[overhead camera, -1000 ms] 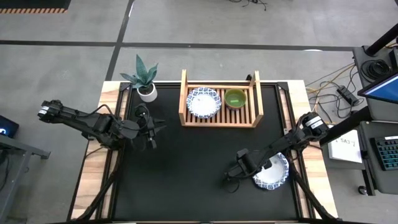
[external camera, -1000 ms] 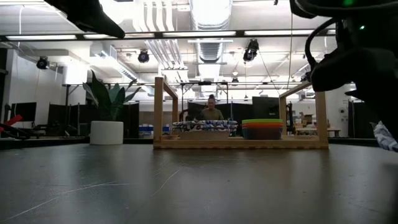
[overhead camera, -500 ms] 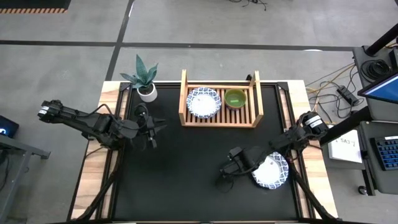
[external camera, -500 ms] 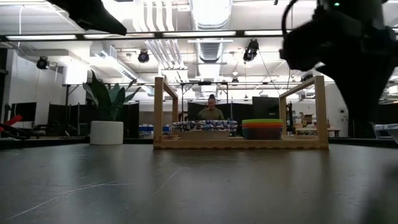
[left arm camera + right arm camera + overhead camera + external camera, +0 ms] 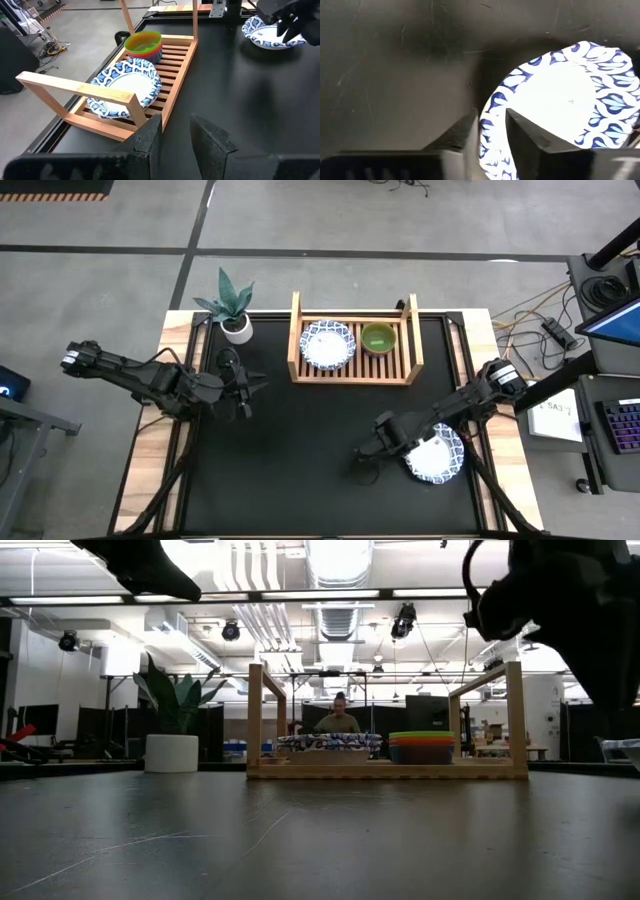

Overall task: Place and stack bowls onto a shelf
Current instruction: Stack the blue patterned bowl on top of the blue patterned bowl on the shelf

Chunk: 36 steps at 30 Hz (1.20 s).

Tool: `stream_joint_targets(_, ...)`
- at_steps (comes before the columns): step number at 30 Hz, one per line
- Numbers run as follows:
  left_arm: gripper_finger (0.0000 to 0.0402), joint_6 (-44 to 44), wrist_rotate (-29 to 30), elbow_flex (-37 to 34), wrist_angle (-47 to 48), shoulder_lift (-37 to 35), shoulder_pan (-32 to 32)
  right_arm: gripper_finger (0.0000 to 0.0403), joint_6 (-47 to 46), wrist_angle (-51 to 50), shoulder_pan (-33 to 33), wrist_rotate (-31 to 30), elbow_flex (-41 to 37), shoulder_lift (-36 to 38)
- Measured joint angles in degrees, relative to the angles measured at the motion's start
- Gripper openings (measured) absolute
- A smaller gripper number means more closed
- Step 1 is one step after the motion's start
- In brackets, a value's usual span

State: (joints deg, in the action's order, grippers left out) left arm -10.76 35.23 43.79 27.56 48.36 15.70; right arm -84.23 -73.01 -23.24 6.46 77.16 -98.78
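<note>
Right gripper [image 5: 491, 135], fingers slightly parted astride the near-left rim of the loose patterned bowl [image 5: 437, 455] (not visibly clamped), which sits at the table's near right. The shelf [image 5: 354, 370] lies far-left of it; the left gripper [image 5: 175, 137] waits apart, parted and empty.

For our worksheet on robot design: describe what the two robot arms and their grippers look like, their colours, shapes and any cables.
Both arms are dark, slim and jointed. The left arm has a pale cap at its outer end; the right arm has a pale band near its elbow. Thin black cables loop beside the left gripper. Each gripper, like the right gripper, ends in two flat, dark, angular fingers.
</note>
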Motion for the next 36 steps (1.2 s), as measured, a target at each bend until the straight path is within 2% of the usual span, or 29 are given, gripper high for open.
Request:
stream_joint_targets(6,0.0084,1.24,0.06,0.0,-0.05,0.0,0.0,0.0163,-2.52,2.11,-0.39,0.13,-3.07,0.0)
stream_joint_targets(11,0.0084,3.15,0.09,0.0,-0.15,0.0,0.0,0.0173,-3.87,5.46,-0.37,0.13,-5.65,0.0)
stream_joint_targets(17,0.0084,5.5,0.25,0.0,-1.73,0.0,0.0,0.015,-6.03,11.32,-0.46,1.54,-8.99,0.0)
stream_joint_targets(23,0.0084,5.75,0.26,0.0,-1.77,0.0,0.0,0.013,-6.37,12.13,-0.5,1.7,-10.27,0.0)
stream_joint_targets(27,0.0084,5.69,0.26,0.0,-1.88,0.0,0.0,0.0086,-4.97,12.18,-0.5,1.66,-9.48,0.0)
stream_joint_targets(31,0.0084,4.6,0.24,0.02,-1.91,0.0,0.0,0.0022,-0.04,12.04,-0.35,1.19,-6.94,0.0)
stream_joint_targets(36,0.0084,0.17,0.23,0.02,-1.89,0.0,0.0,0.0013,11.97,12.6,0.61,-2.45,-0.18,0.0)
